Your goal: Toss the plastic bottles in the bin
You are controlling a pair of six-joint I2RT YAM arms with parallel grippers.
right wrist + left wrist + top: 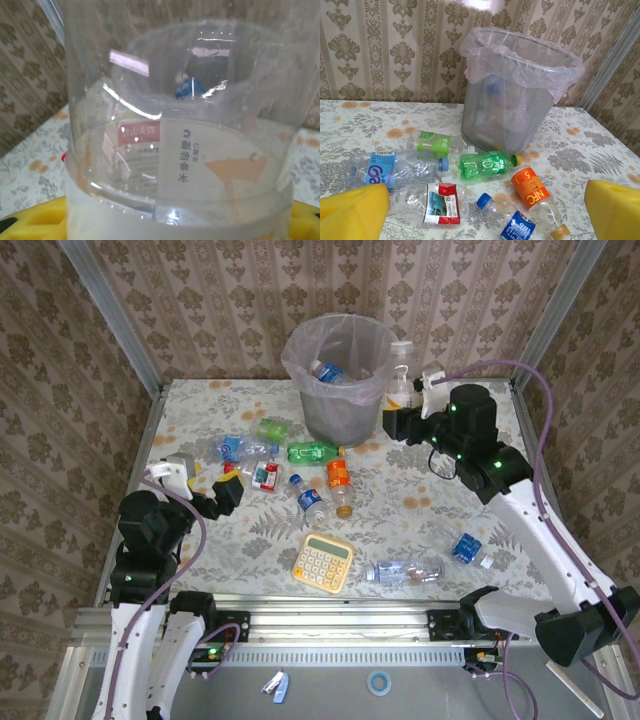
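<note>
— Starting with the right arm: where does the clear bottle (175,150) sit against the right fingers (40,217)?

— Right between them. On the right wrist camera its body is so close that the yellow fingers peek out at the lower left and lower right corners, against its sides. They are partly closed and clamped on it.

— And from above?

— The top camera adds the setting. The bottle sticks out past the fingers with its pale cap at the far end. It is just beside the right rim of the bin (337,390), not over it. It is lifted well off the worktop (420,502). A blue-labelled bottle (328,370) already lies inside the bag.

— The left side?

— The left fingers (355,215) are spread wide, hold nothing and touch no bottle. On the left wrist camera they sit in the lower corners. Between and beyond them lie a crushed red-labelled bottle (442,202), a blue-capped bottle (512,220), an orange bottle (535,192), a green bottle (487,165) and two clear ones. The bin stands behind, with the green bottle near its foot.

— Anything more from the top camera?

— A yellow calculator (323,561) near the front edge, and two more bottles to its right, well apart from both sets of fingers.
</note>
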